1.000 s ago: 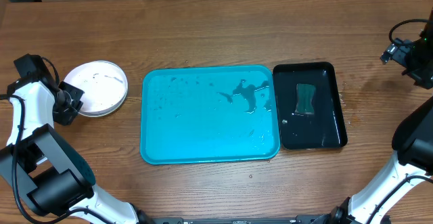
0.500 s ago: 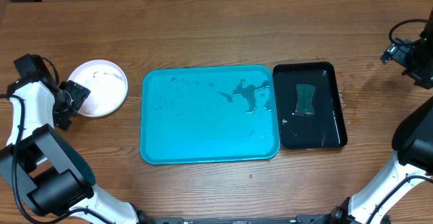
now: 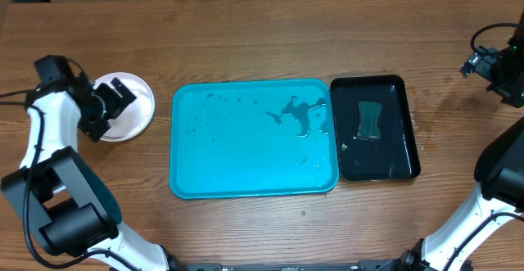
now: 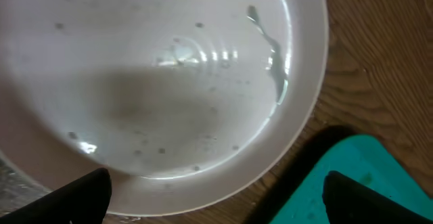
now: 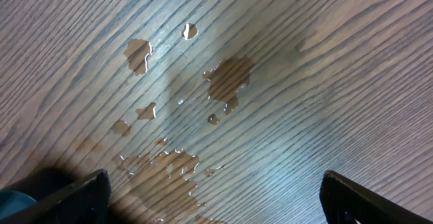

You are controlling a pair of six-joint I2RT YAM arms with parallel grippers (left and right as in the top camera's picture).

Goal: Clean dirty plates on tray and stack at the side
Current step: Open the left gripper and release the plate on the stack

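A white plate (image 3: 137, 107) lies on the wood to the left of the turquoise tray (image 3: 246, 164). My left gripper (image 3: 108, 106) hovers over the plate's left part, open, with nothing between its fingers. In the left wrist view the wet white plate (image 4: 169, 82) fills most of the frame, and the tray's corner (image 4: 352, 176) shows at lower right. The left gripper (image 4: 216, 204) is clear of the plate's rim. The tray carries no plate, only water drops and a dark smear (image 3: 299, 111). My right gripper (image 5: 216, 200) is open over bare wet wood at the far right.
A narrow black tray (image 3: 401, 160) touches the turquoise tray's right side and holds a green sponge (image 3: 371, 119) in water. Small puddles (image 5: 226, 78) lie on the wood under the right gripper. The right arm (image 3: 495, 66) stands at the table's right edge.
My left gripper has opened and let go of the white plate's left rim. It has moved up and right and now hangs over the plate. The right arm has not moved.
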